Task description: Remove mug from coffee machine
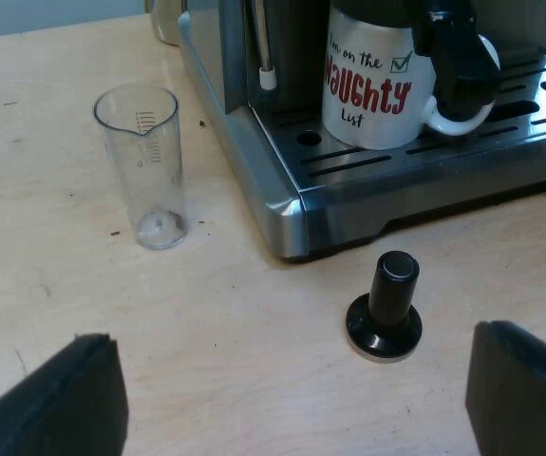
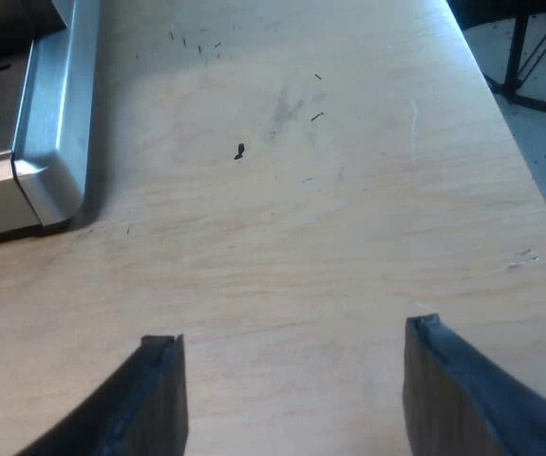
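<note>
Left wrist view looks down on the pale wooden bench (image 1: 45, 275), with the left pincer (image 1: 291, 342) hovering above it, its two black fingers spread wide apart and pinching nothing. An empty measuring glass (image 1: 144, 166) stands upright on the bench, just beside the espresso machine (image 1: 282, 180) but apart from its steel side. The machine's steam wand (image 1: 265, 57) hangs down over the slotted drip tray (image 1: 424, 161). The mug (image 1: 372, 95), white with "naughty list" printed on it in red and black, sits upright on that tray, under the machine's front. A dark shape overlaps the mug's handle; I cannot tell what it is. A tamper (image 1: 385, 309) with a black knob stands upright on the bench, close to the machine's front edge and between the left pincer's fingers and the tray. Right wrist view has the right pincer (image 2: 293, 337) over bare bench near a steel corner of the machine, fingers likewise spread and holding nothing, well apart from the mug.
</note>
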Available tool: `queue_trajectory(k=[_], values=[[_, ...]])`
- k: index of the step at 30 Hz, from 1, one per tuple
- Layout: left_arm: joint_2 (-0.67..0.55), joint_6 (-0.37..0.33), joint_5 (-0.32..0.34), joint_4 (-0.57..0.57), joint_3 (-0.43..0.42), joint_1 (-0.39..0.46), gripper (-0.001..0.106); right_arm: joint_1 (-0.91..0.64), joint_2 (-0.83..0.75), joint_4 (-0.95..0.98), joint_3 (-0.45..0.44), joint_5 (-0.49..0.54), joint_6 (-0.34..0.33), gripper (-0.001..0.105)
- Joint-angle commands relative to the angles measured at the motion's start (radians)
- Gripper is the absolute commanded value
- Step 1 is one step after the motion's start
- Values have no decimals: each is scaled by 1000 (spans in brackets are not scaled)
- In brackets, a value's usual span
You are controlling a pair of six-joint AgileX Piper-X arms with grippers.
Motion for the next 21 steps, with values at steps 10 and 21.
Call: queue_trajectory(k=[10, 21], values=[[-26, -80, 44, -59, -21, -7, 87, -4, -37, -5, -19, -92, -13, 52], [98, -86, 68, -154, -87, -78, 87, 0, 88, -11, -138, -196, -111, 52]])
